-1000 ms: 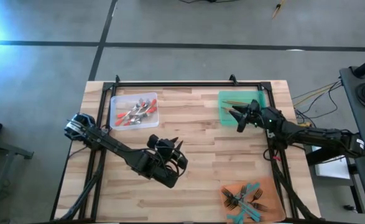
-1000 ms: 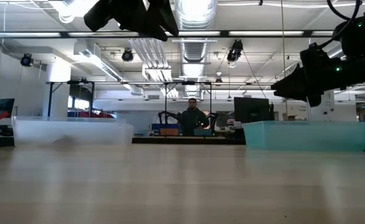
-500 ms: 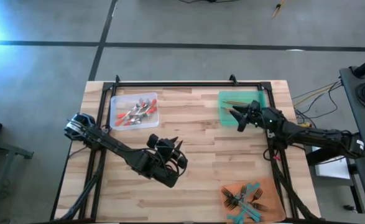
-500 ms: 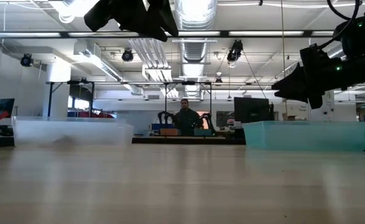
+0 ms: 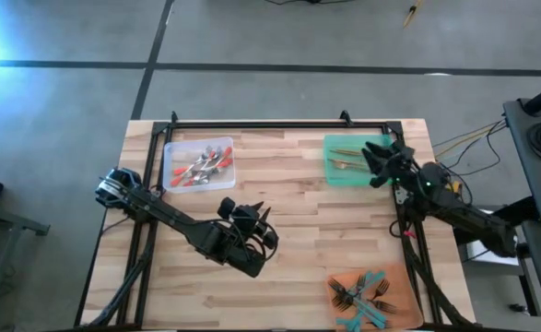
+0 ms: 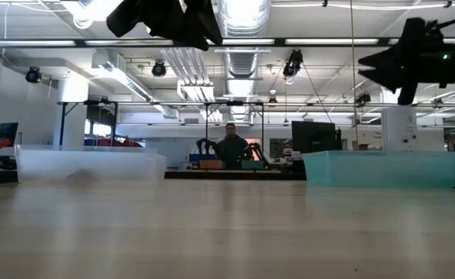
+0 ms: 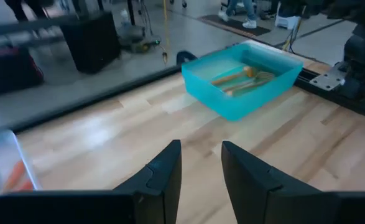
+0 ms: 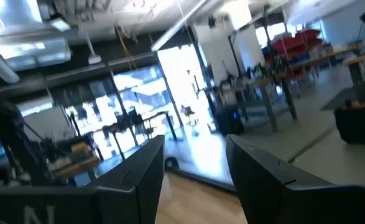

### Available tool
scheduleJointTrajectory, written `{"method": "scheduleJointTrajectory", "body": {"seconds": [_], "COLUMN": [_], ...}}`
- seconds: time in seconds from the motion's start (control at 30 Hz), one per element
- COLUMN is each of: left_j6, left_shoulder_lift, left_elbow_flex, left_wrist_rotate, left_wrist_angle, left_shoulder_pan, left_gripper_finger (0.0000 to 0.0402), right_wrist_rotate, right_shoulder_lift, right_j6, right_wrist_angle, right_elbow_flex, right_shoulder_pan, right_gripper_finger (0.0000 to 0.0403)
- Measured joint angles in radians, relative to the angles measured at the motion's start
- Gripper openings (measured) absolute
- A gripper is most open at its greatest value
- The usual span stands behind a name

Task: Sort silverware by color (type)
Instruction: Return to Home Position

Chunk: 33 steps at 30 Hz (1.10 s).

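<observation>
On the near right corner of the table (image 5: 298, 263) lies the orange tray (image 5: 401, 280), and the teal-handled silverware (image 5: 366, 299) is piled inside it. A little farther, near the middle of the table, the left gripper (image 7: 201, 149) hangs above the bare wood; its fingers are apart and there is nothing between them. At the far left stands the clear tray (image 5: 170, 148) with the red-handled silverware (image 5: 201, 166) in it. At the far right stands the green tray (image 5: 329, 175), which contains the gold-toned silverware (image 5: 346, 159). The right gripper (image 8: 194, 143) is raised high over the right part of this tray, released and empty. Beyond the table, a person (image 6: 229, 147) is in the room.
</observation>
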Motion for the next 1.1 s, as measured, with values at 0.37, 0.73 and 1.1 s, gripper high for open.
{"method": "scheduleJointTrajectory", "body": {"seconds": [0.37, 0.73, 1.1], "left_j6": [0.416, 0.715, 0.736], "left_shoulder_lift": [0.028, 0.188, -0.035], "left_elbow_flex": [-0.001, 0.039, -0.220], "left_wrist_rotate": [0.249, 0.670, 0.553], "left_wrist_angle": [0.274, 0.536, 0.695], "left_shoulder_pan": [0.099, 0.224, 0.319], "left_gripper_finger": [0.0097, 0.0097, 0.0097], "right_wrist_rotate": [-0.002, -0.001, -0.001], "right_shoulder_lift": [-0.050, -0.042, -0.041], "right_j6": [0.000, 0.000, 0.000], "right_wrist_angle": [-0.007, -0.021, -0.018], "right_elbow_flex": [0.003, 0.003, 0.004], "right_shoulder_pan": [-0.018, -0.018, -0.018], "right_gripper_finger": [0.0159, 0.0156, 0.0159]}}
